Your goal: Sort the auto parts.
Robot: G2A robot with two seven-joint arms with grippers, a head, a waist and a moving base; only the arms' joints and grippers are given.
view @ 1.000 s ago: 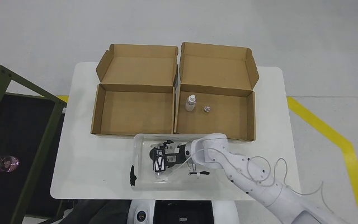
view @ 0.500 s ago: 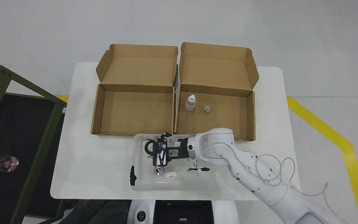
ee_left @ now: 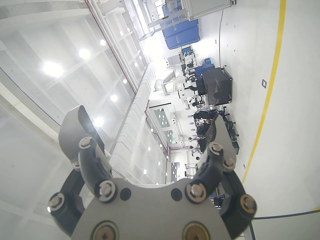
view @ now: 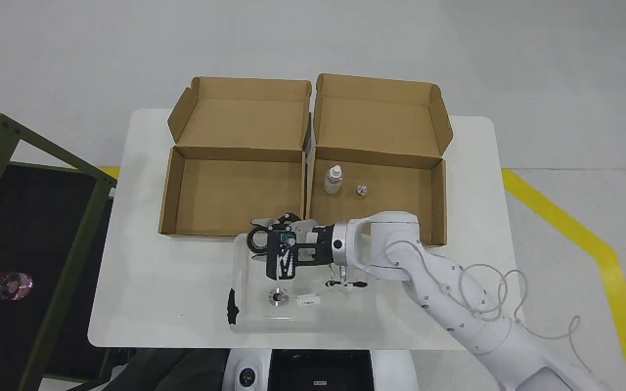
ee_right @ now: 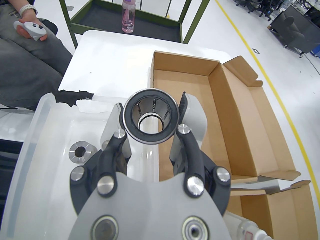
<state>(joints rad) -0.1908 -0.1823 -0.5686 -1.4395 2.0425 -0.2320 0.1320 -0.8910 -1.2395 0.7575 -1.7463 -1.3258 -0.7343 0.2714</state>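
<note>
My right gripper is shut on a cylindrical bearing with black end rings and a hollow steel core. In the top view the gripper holds the bearing over the far edge of the clear plastic bin, just short of the left cardboard box. A steel bushing lies on the bin floor, with a small white piece near it. My left gripper is open and points up into the room, holding nothing.
The right cardboard box holds a small white bottle and a small metal part. The left box's floor is bare. Black tape marks the bin's near corner. A green cart stands beside the table.
The right gripper has lifted the bearing out of the bin and carried it toward the far edge, near the left box. The bushing stays on the bin floor.
</note>
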